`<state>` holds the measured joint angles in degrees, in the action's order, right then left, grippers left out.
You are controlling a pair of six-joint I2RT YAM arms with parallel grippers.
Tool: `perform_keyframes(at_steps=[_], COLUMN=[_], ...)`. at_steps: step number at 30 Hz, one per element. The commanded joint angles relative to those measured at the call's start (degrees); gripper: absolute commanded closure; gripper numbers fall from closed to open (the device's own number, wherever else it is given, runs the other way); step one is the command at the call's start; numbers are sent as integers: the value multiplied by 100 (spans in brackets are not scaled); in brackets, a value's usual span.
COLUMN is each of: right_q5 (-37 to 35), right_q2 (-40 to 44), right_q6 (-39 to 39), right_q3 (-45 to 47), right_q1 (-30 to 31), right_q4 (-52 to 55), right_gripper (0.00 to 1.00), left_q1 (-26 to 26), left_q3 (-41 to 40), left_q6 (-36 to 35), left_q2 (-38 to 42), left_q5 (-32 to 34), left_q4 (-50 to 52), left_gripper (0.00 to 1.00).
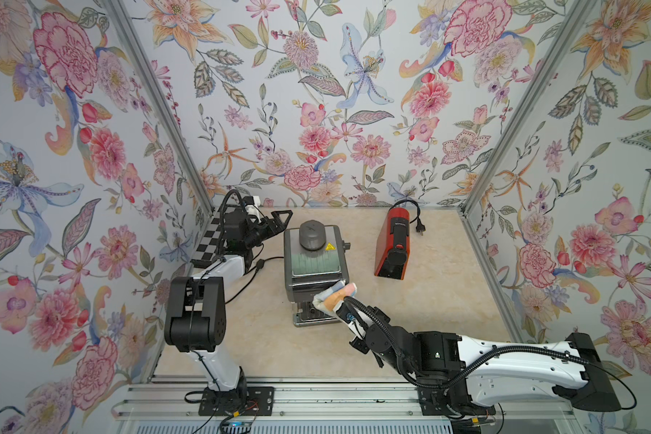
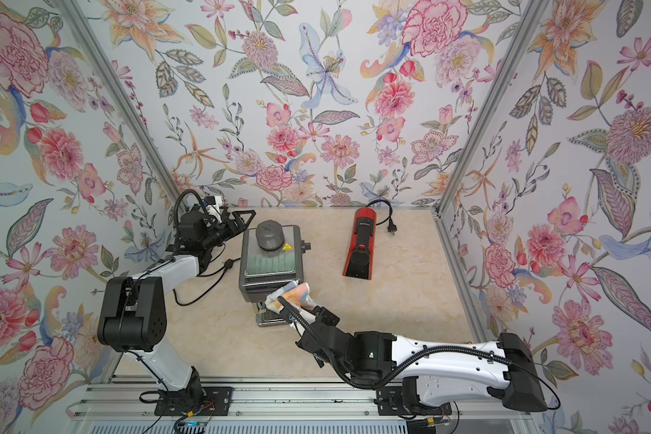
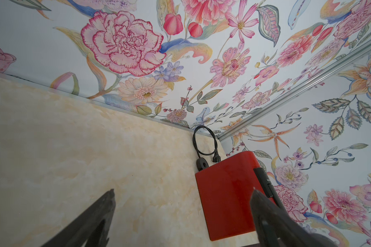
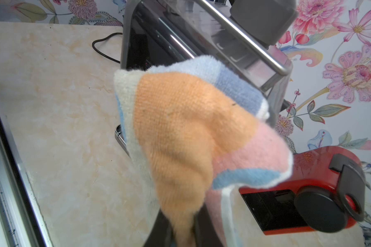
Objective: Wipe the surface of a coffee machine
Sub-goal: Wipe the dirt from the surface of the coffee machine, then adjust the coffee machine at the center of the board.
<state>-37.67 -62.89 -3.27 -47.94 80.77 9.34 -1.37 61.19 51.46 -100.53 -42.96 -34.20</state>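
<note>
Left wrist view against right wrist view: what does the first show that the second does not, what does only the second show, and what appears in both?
Only the left wrist view shows the left gripper, open with nothing between its fingers, and a looped black power cord near the back wall. Only the right wrist view shows the cloth, orange, pink and blue, at the front of the grey coffee machine. Both show the red coffee machine, the marbled table and the floral walls.
</note>
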Motion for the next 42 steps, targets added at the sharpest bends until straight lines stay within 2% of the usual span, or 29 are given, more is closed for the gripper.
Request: perform_keyframes(at_steps=[1,6,11,20,32,42], right_q5=[366,625,516,760,1093,1535], right_q2=[-4,-315,-326,-390,-597,-907], right_q6=[388,571,1087,1452,1357,1303], right_q3=[-9,-110,56,125,83,-81], right_q1=[-260,-542,-829,-1347,-1851,-2297], right_q4=[-509,-797,-904,-1023,-1470,-1871], right_gripper=[100,100,100,100,100,100], left_q1=[-125,-268,-434,-663,-781,-917], left_q3=[198,337,431,143,-775,-1134], left_q6=[-145,-397,-634,-705,-582,-624], left_q2=[-161,-245,-243,42,1024,1794], left_q5=[-256,-260,-296,-207,-46,103], left_q4=[-107,189,474,563,491,761], left_gripper=[1,1,1,1,1,1])
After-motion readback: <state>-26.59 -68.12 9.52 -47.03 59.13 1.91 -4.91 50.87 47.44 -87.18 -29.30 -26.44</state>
